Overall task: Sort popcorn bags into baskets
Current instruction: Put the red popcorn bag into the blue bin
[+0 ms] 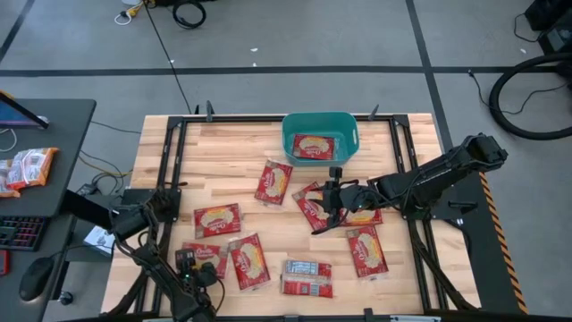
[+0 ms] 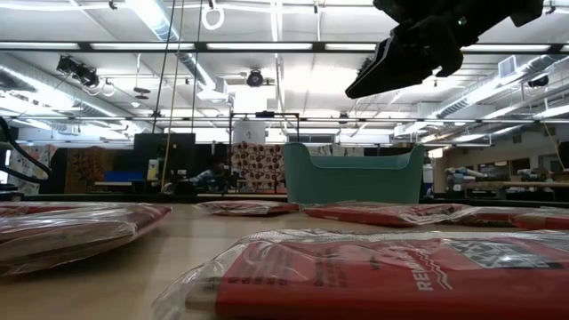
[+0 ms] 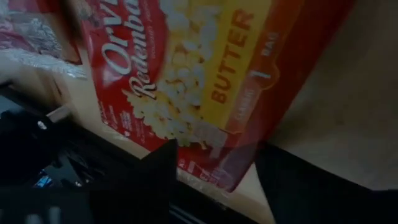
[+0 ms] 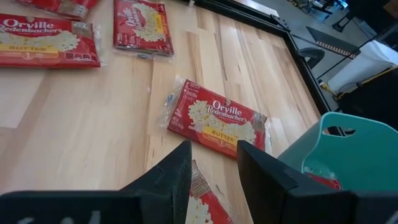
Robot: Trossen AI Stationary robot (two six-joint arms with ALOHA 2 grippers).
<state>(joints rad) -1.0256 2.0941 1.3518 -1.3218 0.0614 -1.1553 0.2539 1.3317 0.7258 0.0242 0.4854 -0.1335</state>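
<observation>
While 1 flat red popcorn bag [image 1: 315, 147] lies in the teal plastic basket [image 1: 291, 136] at the counter's [image 1: 268, 134] far edge, the right gripper [image 1: 327, 207] hovers mid-counter, jaws narrowly apart, empty; the left gripper's [image 1: 198, 275] jaws stand wide over a near-edge bag [image 3: 186, 74].

A light wooden table [image 1: 214, 148] in a black frame stands on grey floor, and left of the table a dark desk [image 1: 54, 125] holds an orange-red packet [image 1: 27, 168], a black keyboard [image 1: 18, 233] and a mouse [image 1: 37, 277].
</observation>
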